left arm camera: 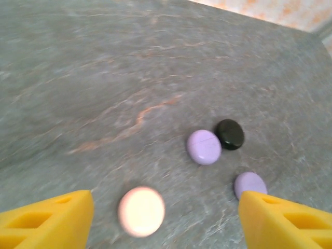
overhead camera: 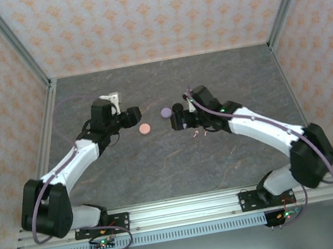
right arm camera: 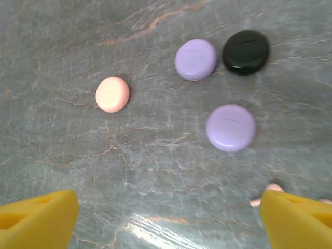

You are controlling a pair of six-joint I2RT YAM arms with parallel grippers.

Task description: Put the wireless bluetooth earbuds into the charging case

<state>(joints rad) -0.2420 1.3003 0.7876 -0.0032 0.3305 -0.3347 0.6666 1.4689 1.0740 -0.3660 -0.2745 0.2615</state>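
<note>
Two tiny pink wireless bluetooth earbuds [right arm camera: 274,187] lie on the grey table beside my right fingertip [right arm camera: 298,220], and they are small pink specks [overhead camera: 197,134] from above. Four closed round discs look like charging cases: a pink one [right arm camera: 112,94], two lilac ones [right arm camera: 195,59] [right arm camera: 231,127] and a black one [right arm camera: 246,51]. My right gripper [right arm camera: 166,223] hovers open over bare table just short of them. My left gripper [left arm camera: 166,223] is open too. The pink disc [left arm camera: 141,211] lies on the table between its fingers, and a lilac disc [left arm camera: 250,184] sits by its right fingertip.
The discs cluster mid-table between the two arms, with the pink disc [overhead camera: 145,129] and a lilac disc [overhead camera: 166,112] visible from above. Patterned walls with metal posts enclose the table on three sides. Bare marbled surface extends behind and in front of the cluster.
</note>
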